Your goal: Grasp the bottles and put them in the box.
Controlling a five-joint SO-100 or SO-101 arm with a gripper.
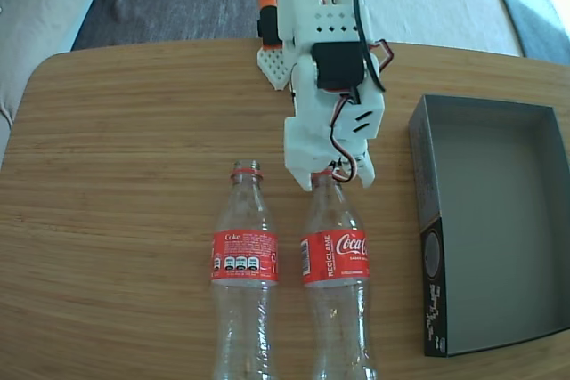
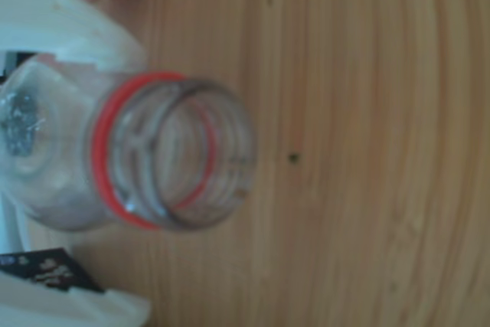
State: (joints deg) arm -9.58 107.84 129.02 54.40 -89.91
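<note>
grasping was the step in hand: white two-finger tool (image 1: 339, 177) stood spread around the neck of the right clear plastic red-labelled bottle (image 1: 337, 260) lying on the wooden surface (image 1: 125, 157), calling for closing, then carrying to the empty dark grey cardboard box (image 1: 432, 144).

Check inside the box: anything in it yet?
The box shows only its bare grey floor; both bottles lie on the table. The near wall hides a thin strip of floor.
</note>
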